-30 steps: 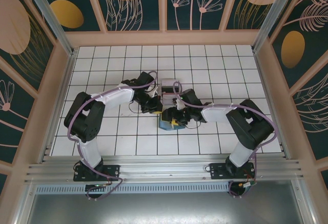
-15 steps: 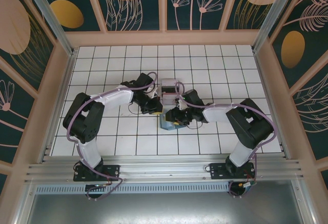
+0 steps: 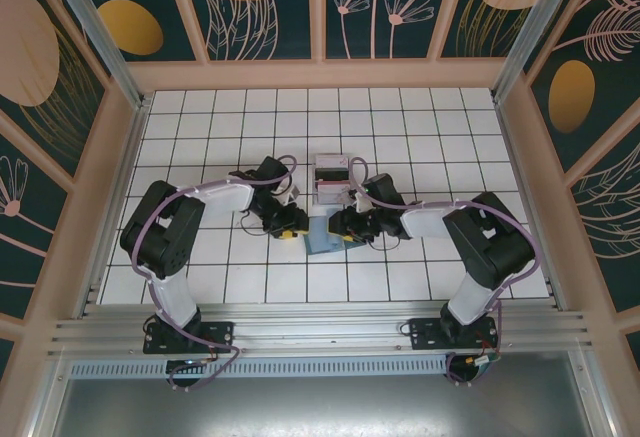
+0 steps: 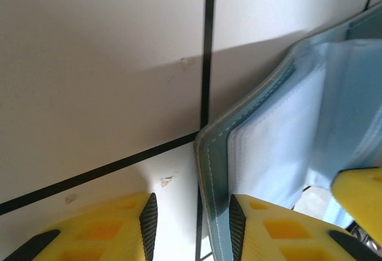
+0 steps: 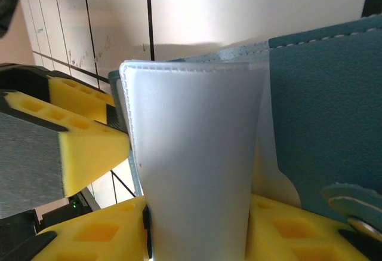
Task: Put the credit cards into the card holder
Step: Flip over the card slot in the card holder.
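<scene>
Nearest you, the two arms reach inward from their bases and meet over the middle of the white tiled worktop. Between them lies the card holder, teal outside and paler grey-blue inside, partly opened.

Your left pincer sits at the holder's left edge. In the left wrist view its yellow pads stand apart. The holder's stitched edge runs between them, close against one pad and clear of the other.

Your right pincer comes in from the other side. In the right wrist view it is clamped on a pale inner leaf of the holder, which fills the whole gap between the pads. The teal cover lies just beside that leaf, and a yellow pad of the left pincer shows just past it.

Just beyond the holder you have a small clear box. The pale, striped credit cards are at its near side. Whether they lie in the box or against it, you cannot tell.
</scene>
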Robot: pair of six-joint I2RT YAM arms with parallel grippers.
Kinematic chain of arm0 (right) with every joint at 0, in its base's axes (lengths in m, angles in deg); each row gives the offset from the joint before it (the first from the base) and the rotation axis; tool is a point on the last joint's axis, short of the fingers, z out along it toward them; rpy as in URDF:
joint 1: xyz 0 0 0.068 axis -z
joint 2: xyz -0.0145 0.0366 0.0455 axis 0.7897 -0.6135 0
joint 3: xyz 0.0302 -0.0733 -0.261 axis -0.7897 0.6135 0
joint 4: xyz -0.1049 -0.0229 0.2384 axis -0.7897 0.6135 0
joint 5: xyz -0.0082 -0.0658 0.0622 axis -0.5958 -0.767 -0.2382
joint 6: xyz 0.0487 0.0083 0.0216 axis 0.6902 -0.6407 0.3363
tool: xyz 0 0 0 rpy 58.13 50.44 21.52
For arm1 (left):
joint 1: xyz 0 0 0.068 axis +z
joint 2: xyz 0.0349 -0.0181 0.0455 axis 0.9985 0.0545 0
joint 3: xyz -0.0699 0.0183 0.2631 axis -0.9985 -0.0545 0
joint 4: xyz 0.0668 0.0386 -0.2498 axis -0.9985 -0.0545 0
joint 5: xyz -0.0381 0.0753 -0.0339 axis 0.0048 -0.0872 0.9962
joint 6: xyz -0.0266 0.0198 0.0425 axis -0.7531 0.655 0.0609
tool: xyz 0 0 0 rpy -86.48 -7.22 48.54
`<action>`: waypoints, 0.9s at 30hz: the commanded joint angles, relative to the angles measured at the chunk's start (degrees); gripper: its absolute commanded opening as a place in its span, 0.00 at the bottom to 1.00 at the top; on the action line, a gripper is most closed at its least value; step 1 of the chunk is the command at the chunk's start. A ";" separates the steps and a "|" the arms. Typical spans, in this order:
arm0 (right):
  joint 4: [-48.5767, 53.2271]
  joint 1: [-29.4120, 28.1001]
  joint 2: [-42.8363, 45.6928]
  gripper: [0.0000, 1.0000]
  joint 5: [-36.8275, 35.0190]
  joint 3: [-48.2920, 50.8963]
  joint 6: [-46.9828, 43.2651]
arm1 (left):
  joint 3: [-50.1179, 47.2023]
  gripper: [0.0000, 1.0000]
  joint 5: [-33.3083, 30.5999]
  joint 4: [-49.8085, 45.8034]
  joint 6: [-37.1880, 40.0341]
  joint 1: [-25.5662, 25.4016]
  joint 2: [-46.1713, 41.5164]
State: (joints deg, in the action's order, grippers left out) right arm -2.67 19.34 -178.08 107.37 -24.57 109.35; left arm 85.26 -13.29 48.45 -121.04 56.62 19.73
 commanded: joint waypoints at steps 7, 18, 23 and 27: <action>1.89 1.04 -1.62 0.44 -1.59 2.99 0.41 | -3.40 0.41 -0.10 6.04 -1.76 0.43 0.00; 7.35 1.18 1.79 0.55 -6.93 1.56 -2.44 | -6.19 0.33 -2.14 8.85 -2.10 0.42 0.99; 9.62 4.08 4.54 0.59 -7.57 2.24 -3.68 | -5.65 0.31 -5.43 7.70 -1.25 0.47 0.46; 9.90 4.85 4.59 0.55 -7.19 2.25 -4.41 | -4.77 0.32 -4.91 8.05 -1.84 0.54 -0.08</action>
State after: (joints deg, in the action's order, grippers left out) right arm 2.38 23.75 -173.65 103.15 -23.65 106.96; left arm 80.71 -13.07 54.77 -123.11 57.51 18.26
